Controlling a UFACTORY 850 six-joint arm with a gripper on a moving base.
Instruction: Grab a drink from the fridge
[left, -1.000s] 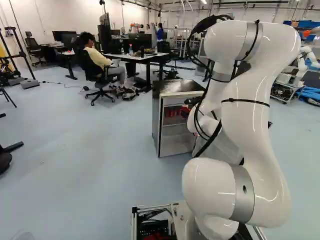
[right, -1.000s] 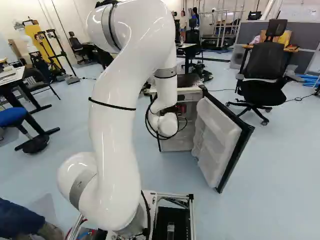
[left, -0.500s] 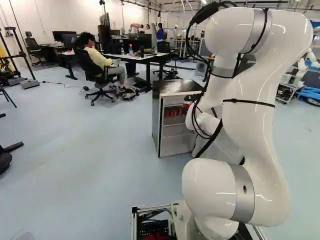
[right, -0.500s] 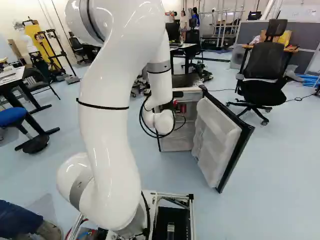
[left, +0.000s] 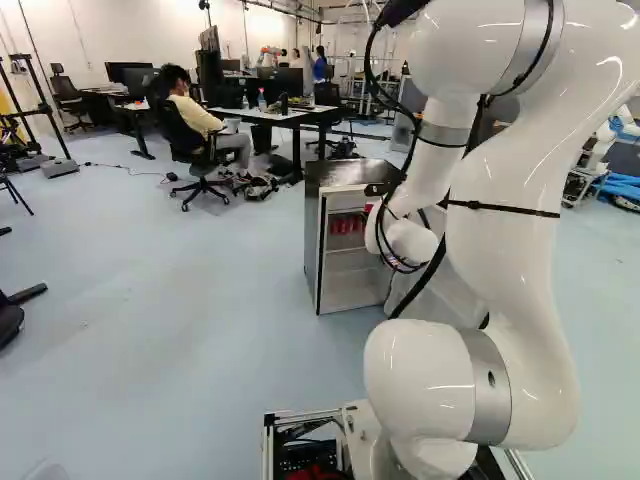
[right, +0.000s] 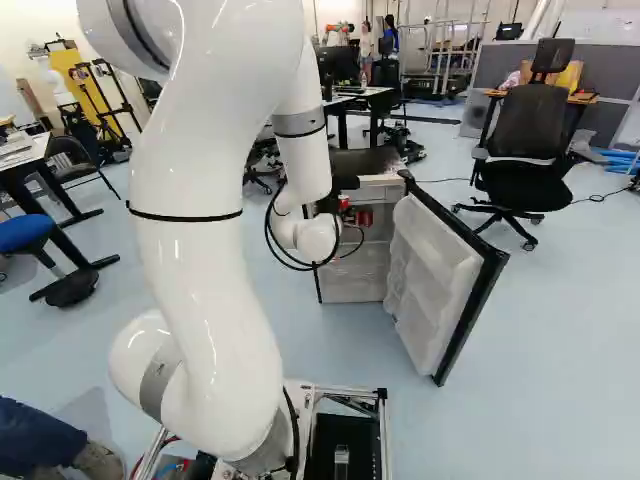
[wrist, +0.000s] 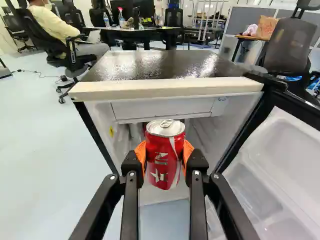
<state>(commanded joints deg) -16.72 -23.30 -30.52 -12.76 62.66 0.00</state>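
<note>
The black two-finger claw (wrist: 165, 151) grips the red metal can (wrist: 163, 170) from both sides, probably to keep it upright, at the mouth of the dark-topped fridge (wrist: 165, 89), below its front edge; the white-lined door (right: 432, 272) stands open, giving passage

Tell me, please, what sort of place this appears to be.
Probably a robotics lab within an open office: black desks with monitors, an office chair, and another robot alongside this arm.

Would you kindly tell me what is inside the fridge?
Red cans stand high in the fridge; in the wrist view, the gripped can covers much of what is behind it.
</note>
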